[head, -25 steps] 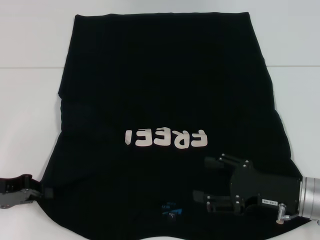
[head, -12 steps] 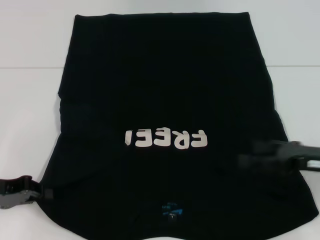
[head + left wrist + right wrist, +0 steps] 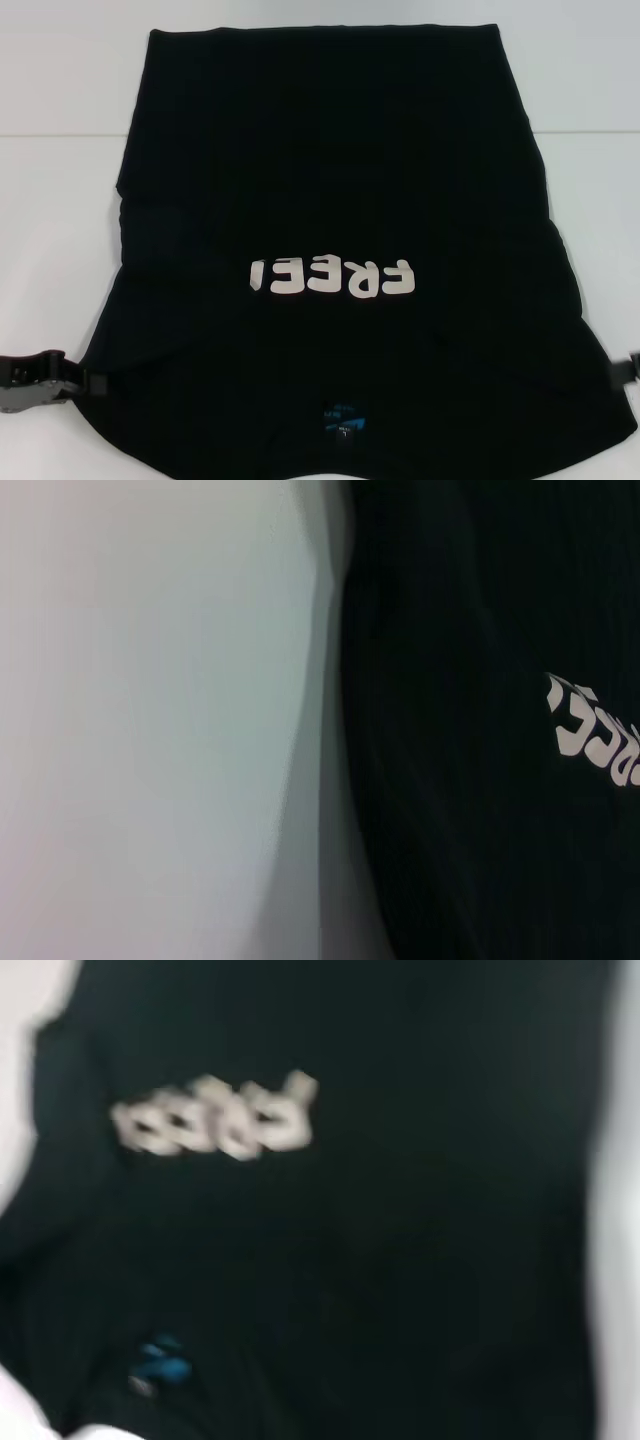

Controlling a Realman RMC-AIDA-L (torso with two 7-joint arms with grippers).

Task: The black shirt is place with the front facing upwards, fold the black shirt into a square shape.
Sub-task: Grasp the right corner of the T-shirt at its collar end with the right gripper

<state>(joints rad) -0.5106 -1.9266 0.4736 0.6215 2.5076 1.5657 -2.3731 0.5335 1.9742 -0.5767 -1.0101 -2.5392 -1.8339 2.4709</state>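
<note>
The black shirt (image 3: 330, 180) lies flat on the white table, front up, its sides turned in so the outline is a tall block. Cream letters (image 3: 332, 278) cross the chest and a small blue neck label (image 3: 345, 420) shows near the front edge. My left gripper (image 3: 75, 383) sits low at the shirt's near left edge, touching the cloth. Only a sliver of my right gripper (image 3: 625, 370) shows at the right border, beside the shirt's near right edge. The left wrist view shows the shirt (image 3: 460, 780) edge on the table; the right wrist view shows the letters (image 3: 215, 1118) and label (image 3: 160, 1365).
The white table (image 3: 60, 200) surrounds the shirt on the left, right and far side. A faint seam line (image 3: 60, 134) crosses the table at the back. Nothing else lies on it.
My right gripper, which hovered over the shirt's near right part a second ago, has pulled away to the right, almost out of the head view. The left gripper and the shirt have not moved.
</note>
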